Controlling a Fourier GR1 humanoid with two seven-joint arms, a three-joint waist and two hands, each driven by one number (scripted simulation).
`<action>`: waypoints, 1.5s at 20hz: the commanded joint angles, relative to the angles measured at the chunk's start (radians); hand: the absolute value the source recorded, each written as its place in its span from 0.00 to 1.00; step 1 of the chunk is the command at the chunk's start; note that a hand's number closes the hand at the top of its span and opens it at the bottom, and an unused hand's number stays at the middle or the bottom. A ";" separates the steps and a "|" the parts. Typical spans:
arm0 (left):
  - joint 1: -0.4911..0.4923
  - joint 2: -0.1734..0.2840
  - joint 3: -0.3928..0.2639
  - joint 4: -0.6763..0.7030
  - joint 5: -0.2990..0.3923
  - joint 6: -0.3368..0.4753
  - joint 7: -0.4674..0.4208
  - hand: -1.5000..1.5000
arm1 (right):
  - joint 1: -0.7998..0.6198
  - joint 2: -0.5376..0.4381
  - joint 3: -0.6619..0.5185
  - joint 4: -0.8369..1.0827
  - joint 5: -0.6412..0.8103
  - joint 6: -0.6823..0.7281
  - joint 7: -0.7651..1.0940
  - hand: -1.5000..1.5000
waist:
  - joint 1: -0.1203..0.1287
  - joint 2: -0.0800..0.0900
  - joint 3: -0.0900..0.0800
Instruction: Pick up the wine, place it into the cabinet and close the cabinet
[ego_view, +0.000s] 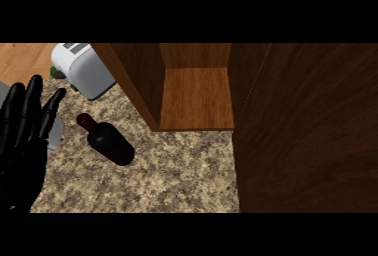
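Observation:
A dark red wine bottle (109, 140) stands on the speckled stone counter (170, 175), left of the cabinet, its neck toward the upper left. The wooden cabinet (193, 97) is open, showing a bare shelf inside. Its open door (306, 130) fills the right side of the view. My left hand (22, 135) shows at the left edge, fingers straight and pointing up, a little left of the bottle and not touching it. My right hand does not show.
A white toaster (87, 70) sits at the back left of the counter, with something green (56, 72) beside it. A grey object (53, 131) lies partly hidden behind my left hand.

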 joint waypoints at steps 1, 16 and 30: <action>0.014 -0.038 -0.097 -0.011 -0.074 0.013 0.007 0.00 | 0.063 0.012 -0.002 0.010 -0.029 0.030 -0.064 0.00 | 0.003 0.004 -0.026; 0.059 -0.114 -0.363 -0.131 0.150 0.116 0.334 0.00 | 0.266 -0.089 0.043 -0.285 -0.306 0.228 0.206 0.00 | 0.004 0.002 -0.026; -0.068 -0.114 -0.367 -0.236 0.077 0.280 0.529 0.00 | 0.190 -0.049 0.049 -0.427 -0.304 0.168 0.421 0.00 | 0.002 0.003 -0.026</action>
